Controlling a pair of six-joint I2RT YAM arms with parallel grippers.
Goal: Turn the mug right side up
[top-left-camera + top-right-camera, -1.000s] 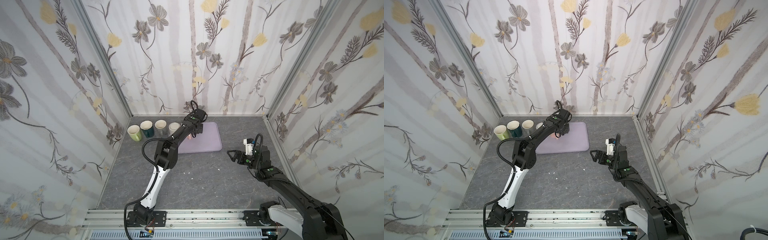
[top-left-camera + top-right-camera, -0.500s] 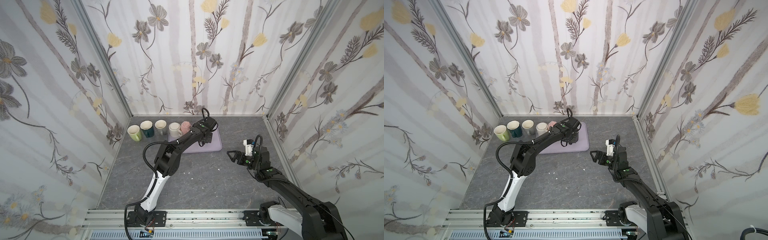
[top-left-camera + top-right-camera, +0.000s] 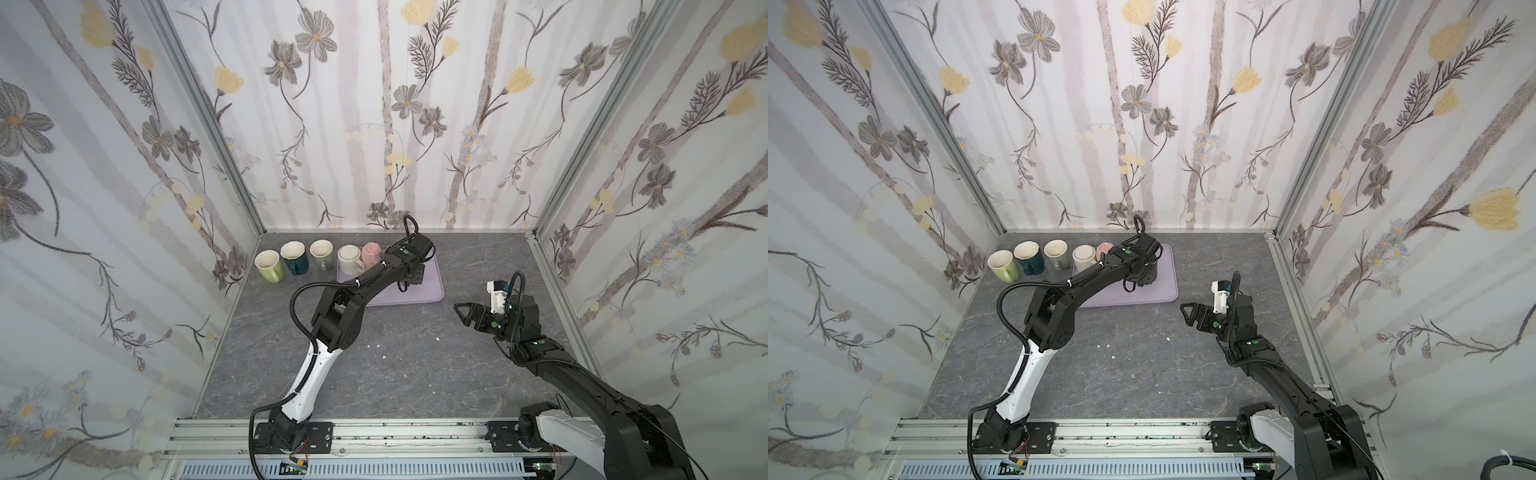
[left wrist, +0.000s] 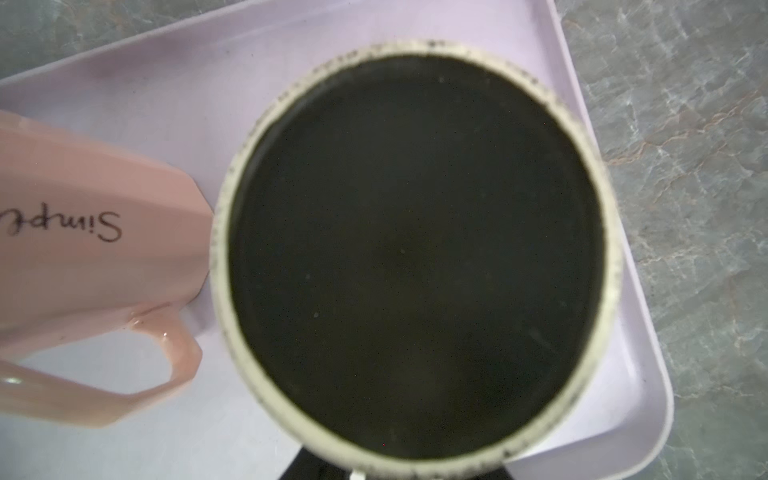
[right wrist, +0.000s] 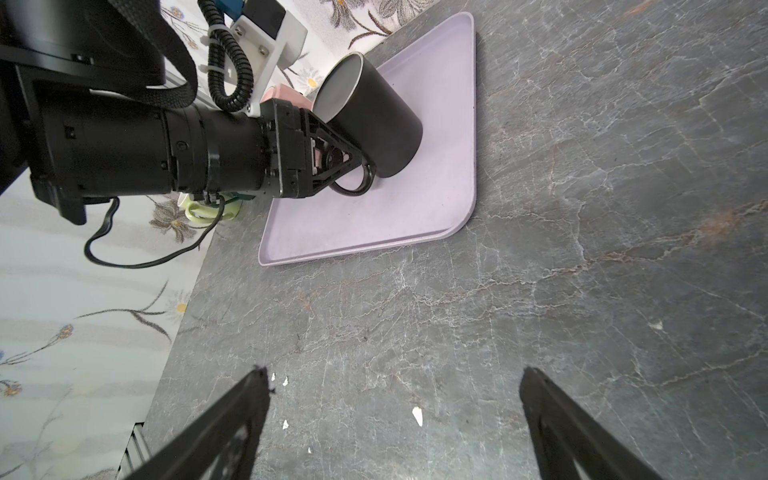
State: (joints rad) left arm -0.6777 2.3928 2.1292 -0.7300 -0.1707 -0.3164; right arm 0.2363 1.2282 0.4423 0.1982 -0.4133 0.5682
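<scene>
The black mug (image 5: 374, 124) stands mouth-down on the lavender tray (image 5: 374, 224), directly at the tips of the left jaws. The left wrist camera looks straight down onto its dark underside (image 4: 415, 257), ringed by a pale speckled foot rim. The mug's loop handle (image 5: 353, 189) sits right at the left jaws, and one black finger (image 5: 336, 160) overlaps it in the right wrist view (seen side-on, so I cannot tell whether those jaws grip the handle or stand parted from it).

Just beyond the black mug, on its side away from the right jaws, a pink faceted mug (image 3: 371, 253) with dark script lettering rests on the same tray; whether the two touch I cannot tell. Farther out the same way, a cream mug stands mouth-down on the tray, and off the tray, three mugs line up mouth-up on the counter (image 3: 415, 374): grey (image 3: 322, 254), dark teal (image 3: 294, 258) and pale green (image 3: 269, 266).

The right jaws are spread wide with nothing between them. Their fingers (image 5: 232, 415) hover over the counter well apart from the tray, with a few white specks (image 5: 417, 415) below them.
</scene>
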